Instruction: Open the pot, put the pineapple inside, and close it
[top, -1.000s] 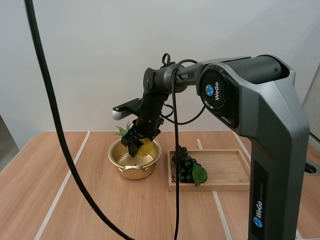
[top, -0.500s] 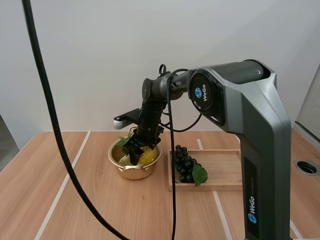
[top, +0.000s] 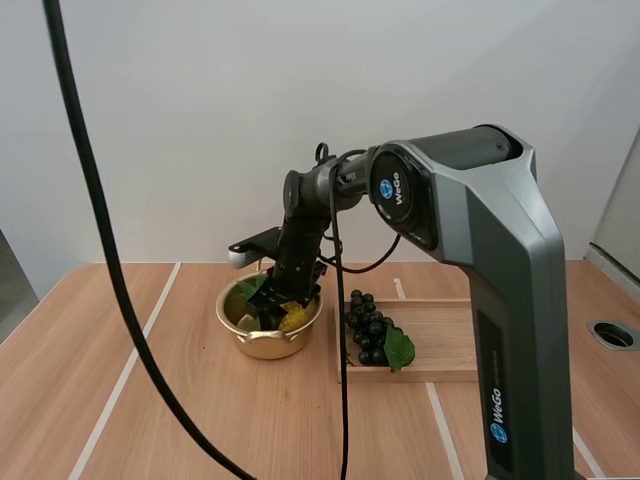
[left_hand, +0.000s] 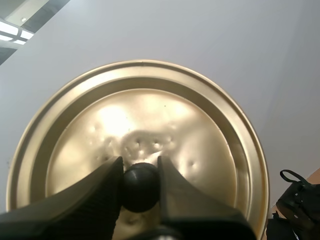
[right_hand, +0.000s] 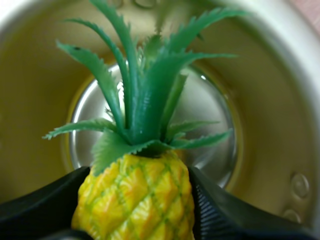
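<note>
Gold-coloured round metal pot (top: 265, 345) is seen uncovered in the high view, the right gripper (top: 271, 312) down inside its rim and a wooden tray (top: 445, 335) of dark grapes (top: 368, 325) to its right. In the right wrist view the yellow plastic pineapple with green leaves (right_hand: 135, 200) is shown pinched between that gripper's fingers (right_hand: 225, 220), apparently just above the pot's floor. In the left wrist view the dented gold lid (left_hand: 150, 125) is clamped by its black knob (left_hand: 139, 189) in the left gripper (left_hand: 138, 170).

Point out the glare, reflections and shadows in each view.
Left wrist view: a broad pale glare patch on the round gold metal lid, near its black knob. Right wrist view: the gold metal pot's shiny floor reflects light behind the green leaves of the yellow toy pineapple. High view: even, soft light, no hard shadows on the wooden table.
</note>
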